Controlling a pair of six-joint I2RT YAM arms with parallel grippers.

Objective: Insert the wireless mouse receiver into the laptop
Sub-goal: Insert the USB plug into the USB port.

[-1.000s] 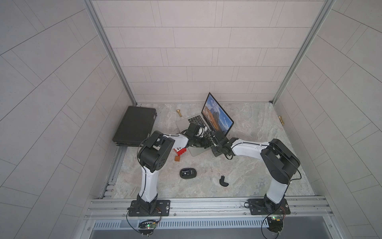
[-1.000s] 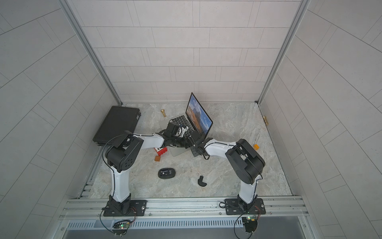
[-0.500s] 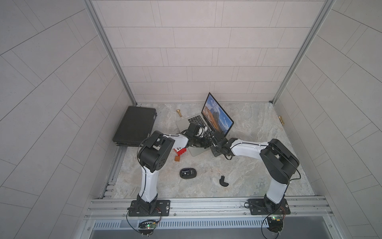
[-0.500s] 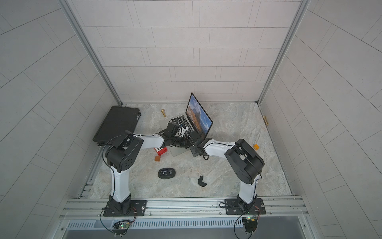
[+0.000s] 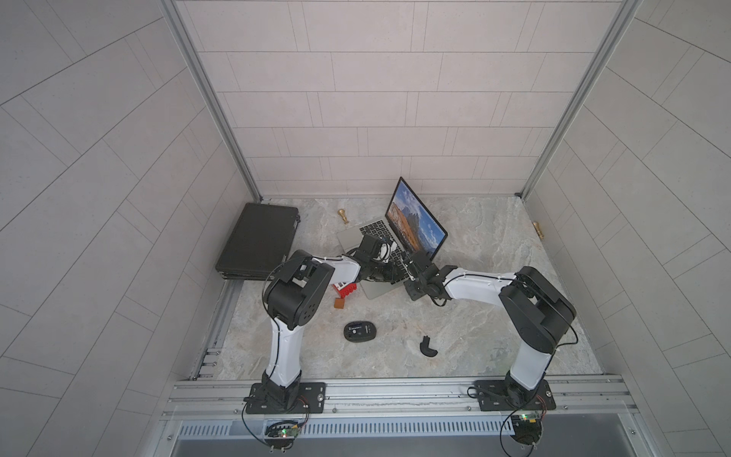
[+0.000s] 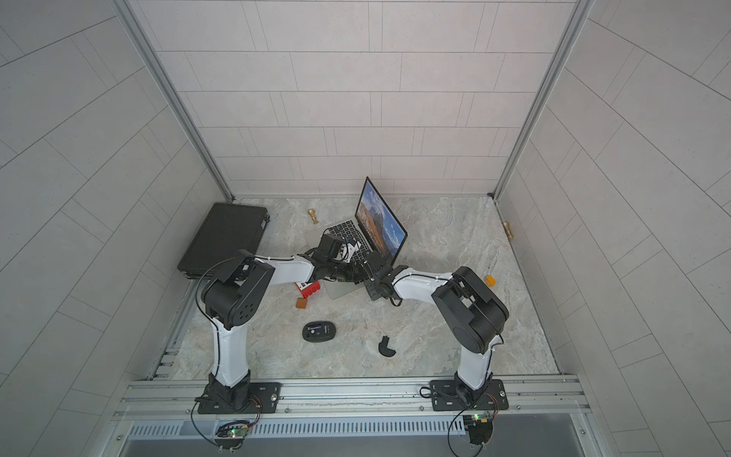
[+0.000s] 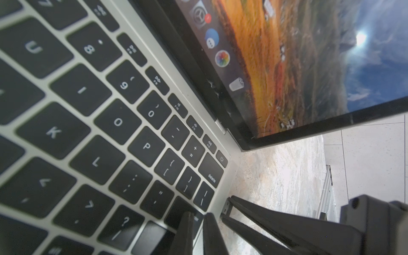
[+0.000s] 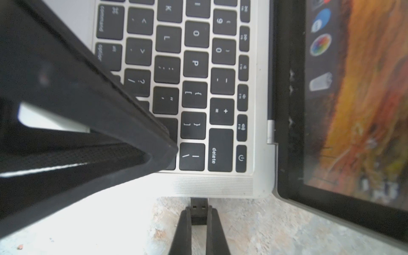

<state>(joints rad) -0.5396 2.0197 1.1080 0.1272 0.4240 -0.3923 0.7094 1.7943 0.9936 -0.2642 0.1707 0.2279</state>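
Little has shifted in the last second: both our arms stay at the laptop (image 5: 350,238), which sits toward the desk's (image 5: 494,316) far edge. Our right gripper (image 8: 198,208) pinches the wireless mouse receiver (image 8: 199,212), whose plug end meets the laptop's right side. Our left gripper (image 7: 198,218), nearly closed and empty, rests on the keys (image 7: 143,145). The black case (image 5: 257,241) lies shut in the far left corner, its contents hidden.

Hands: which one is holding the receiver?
The right hand, pinching the receiver at the laptop's side edge; the left hand sits over the keys, holding nothing.
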